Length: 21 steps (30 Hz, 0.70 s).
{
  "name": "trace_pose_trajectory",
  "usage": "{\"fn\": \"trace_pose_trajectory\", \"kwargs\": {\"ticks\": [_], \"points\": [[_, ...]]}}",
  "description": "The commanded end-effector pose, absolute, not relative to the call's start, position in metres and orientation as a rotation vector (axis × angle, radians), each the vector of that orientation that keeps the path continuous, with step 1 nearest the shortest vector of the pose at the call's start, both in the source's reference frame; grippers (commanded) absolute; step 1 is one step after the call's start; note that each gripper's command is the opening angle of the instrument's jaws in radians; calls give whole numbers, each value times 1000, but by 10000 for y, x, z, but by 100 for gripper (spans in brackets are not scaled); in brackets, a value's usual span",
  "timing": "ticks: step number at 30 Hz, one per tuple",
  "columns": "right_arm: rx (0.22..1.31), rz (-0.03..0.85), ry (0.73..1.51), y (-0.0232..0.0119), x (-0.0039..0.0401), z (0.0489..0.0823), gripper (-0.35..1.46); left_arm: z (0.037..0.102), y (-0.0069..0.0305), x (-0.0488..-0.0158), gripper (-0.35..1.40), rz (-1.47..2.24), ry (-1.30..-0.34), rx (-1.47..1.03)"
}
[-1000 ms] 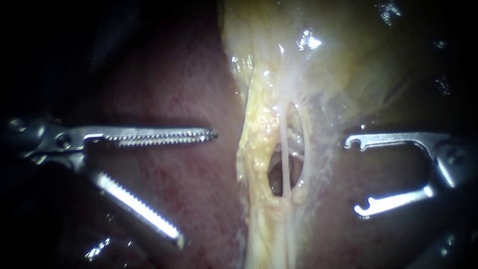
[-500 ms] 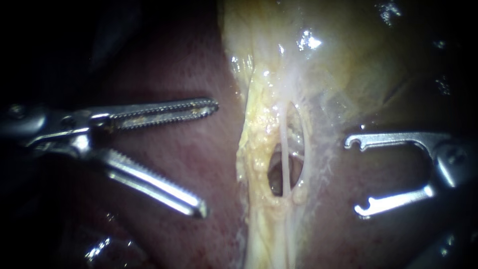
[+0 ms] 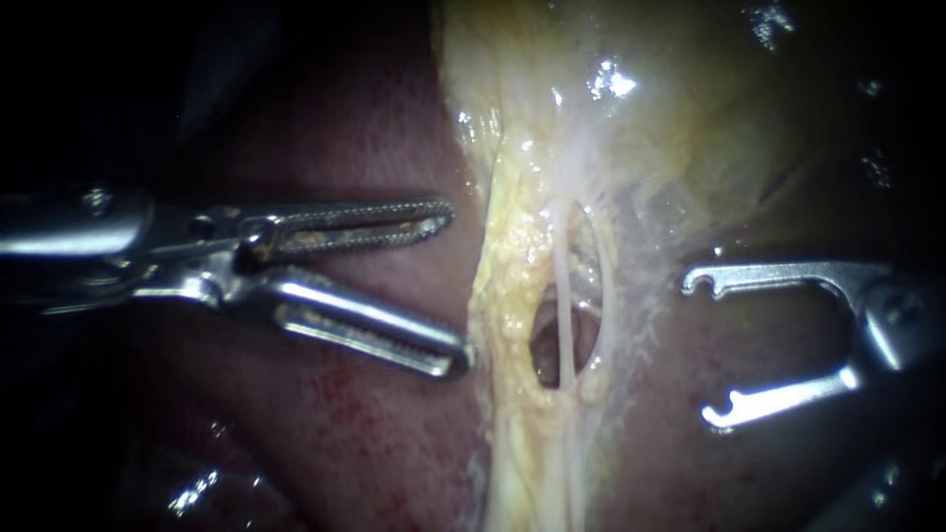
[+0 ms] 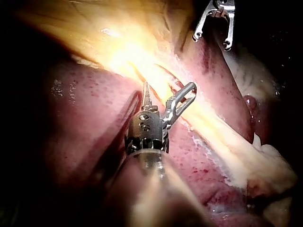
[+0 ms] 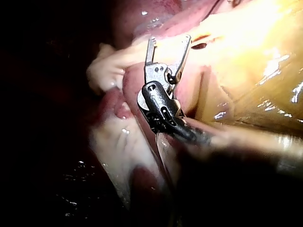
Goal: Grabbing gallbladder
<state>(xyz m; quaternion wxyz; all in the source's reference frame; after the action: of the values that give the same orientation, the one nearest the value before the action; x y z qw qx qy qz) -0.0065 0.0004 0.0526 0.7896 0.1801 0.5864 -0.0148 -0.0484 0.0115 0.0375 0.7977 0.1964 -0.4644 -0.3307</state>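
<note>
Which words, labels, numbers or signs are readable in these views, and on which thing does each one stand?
None. No readable text shows on the left instrument, the right instrument, the liver or the gallbladder.

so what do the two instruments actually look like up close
Both are silvery metal. The left instrument has two long, straight jaws lined with fine saw-like teeth; the left wrist view shows a slot through one jaw. The right instrument has thinner, smooth jaws, each ending in a small notched hook, with a black wrist piece behind the hinge.
</note>
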Motion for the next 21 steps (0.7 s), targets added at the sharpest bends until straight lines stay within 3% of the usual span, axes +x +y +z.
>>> {"fn": "trace_pose_trajectory", "kwargs": {"ticks": [1,21], "points": [[387,-32,1263,4,-65,526,58,377,117,-488,61,-717,-992,422],[391,-27,1261,4,-65,526,58,413,109,-496,49,-779,-931,453]]}}
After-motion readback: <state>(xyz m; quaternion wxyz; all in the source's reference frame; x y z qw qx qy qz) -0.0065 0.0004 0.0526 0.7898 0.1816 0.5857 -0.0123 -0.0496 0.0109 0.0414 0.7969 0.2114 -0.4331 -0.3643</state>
